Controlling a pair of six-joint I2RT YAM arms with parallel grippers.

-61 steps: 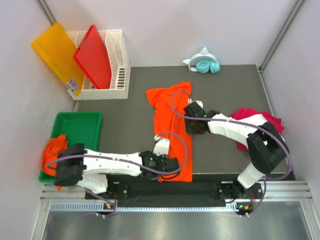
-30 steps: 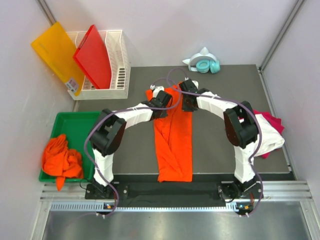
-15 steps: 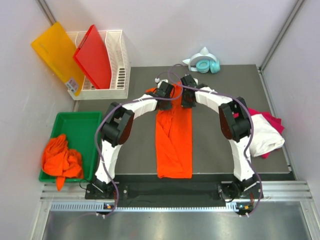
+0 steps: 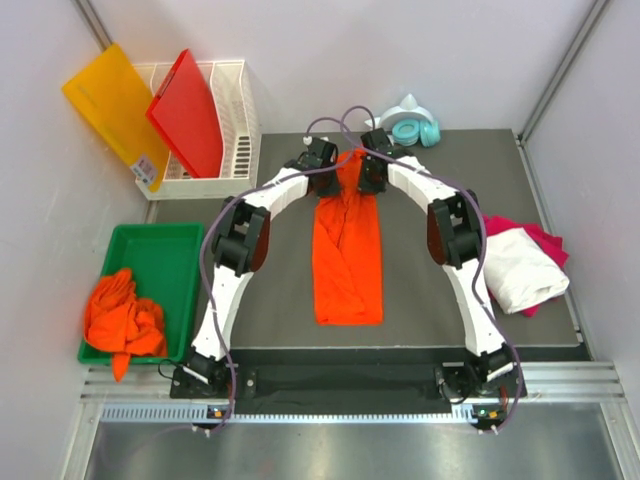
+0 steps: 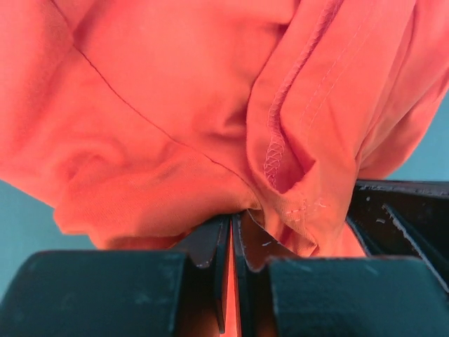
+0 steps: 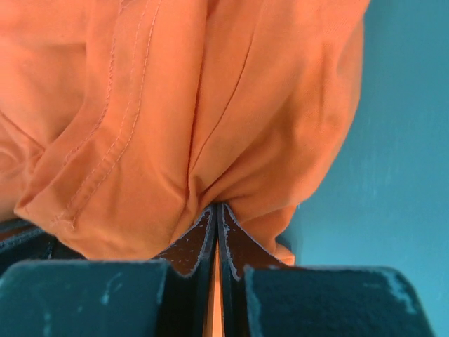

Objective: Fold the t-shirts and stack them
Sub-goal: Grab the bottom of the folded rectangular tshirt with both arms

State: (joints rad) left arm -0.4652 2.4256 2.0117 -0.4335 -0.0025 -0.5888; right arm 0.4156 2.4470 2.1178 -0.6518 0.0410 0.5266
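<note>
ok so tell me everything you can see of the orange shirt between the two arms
The orange t-shirt is soft, creased cloth with stitched hems, folded into a long narrow strip running from far to near on the dark table. Its far end is bunched and pinched by the left gripper and right gripper, both shut on it.

No lettering can be read; the small sticker (image 4: 147, 167) on the yellow board (image 4: 105, 95) is too blurred.

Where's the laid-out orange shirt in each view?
Top external: shirt, long strip at frame centre.
Left wrist: fills the upper frame, pinched by left gripper.
Right wrist: fills the upper left, pinched by right gripper.
Shared landmark: the shirt's pinched far edge.
</note>
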